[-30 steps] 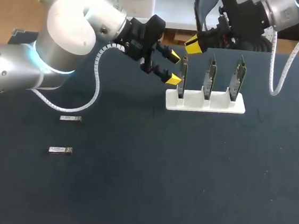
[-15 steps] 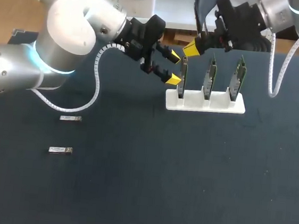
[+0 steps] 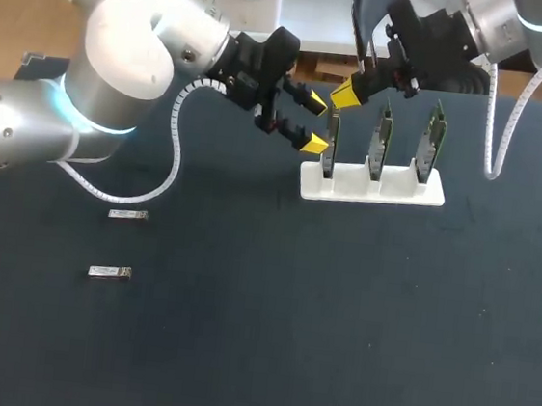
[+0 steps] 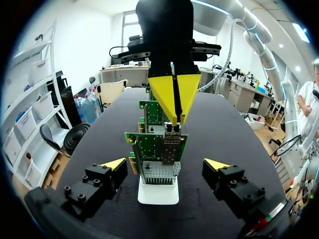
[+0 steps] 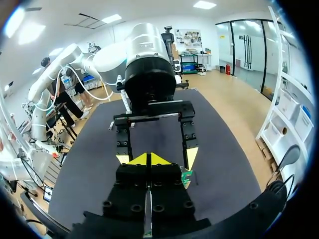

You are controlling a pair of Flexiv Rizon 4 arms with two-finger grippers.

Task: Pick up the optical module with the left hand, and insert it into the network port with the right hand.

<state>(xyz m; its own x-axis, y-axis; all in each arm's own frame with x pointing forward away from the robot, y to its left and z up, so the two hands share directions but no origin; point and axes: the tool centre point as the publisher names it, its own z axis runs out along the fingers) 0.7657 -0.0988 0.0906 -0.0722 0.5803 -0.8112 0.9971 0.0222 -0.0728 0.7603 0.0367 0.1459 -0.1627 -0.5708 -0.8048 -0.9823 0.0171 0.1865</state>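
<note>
Though view is tight, small silver optical module (image 4: pixel 172 129) looks seated in port atop nearest green circuit board (image 4: pixel 147 147), first in white slotted stand (image 3: pixel 394 190) at 1 o'clock on dark table (image 3: pixel 336 326). Right gripper (image 3: pixel 347 91) directly above it, yellow tips pressed together. Left gripper (image 3: pixel 315 122) spread wide, flanking board. Pickup done, insertion judged nearly complete, release left. One spare silver module (image 3: pixel 127 214) and second spare silver module (image 3: pixel 108 272) lie at 9 o'clock.

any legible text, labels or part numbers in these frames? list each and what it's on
No text can be read in any view.
On the two loose modules: any print is too small to read.
On the nearest board in the left wrist view: markings are too blurred to read.
On the stand: no print visible.
</note>
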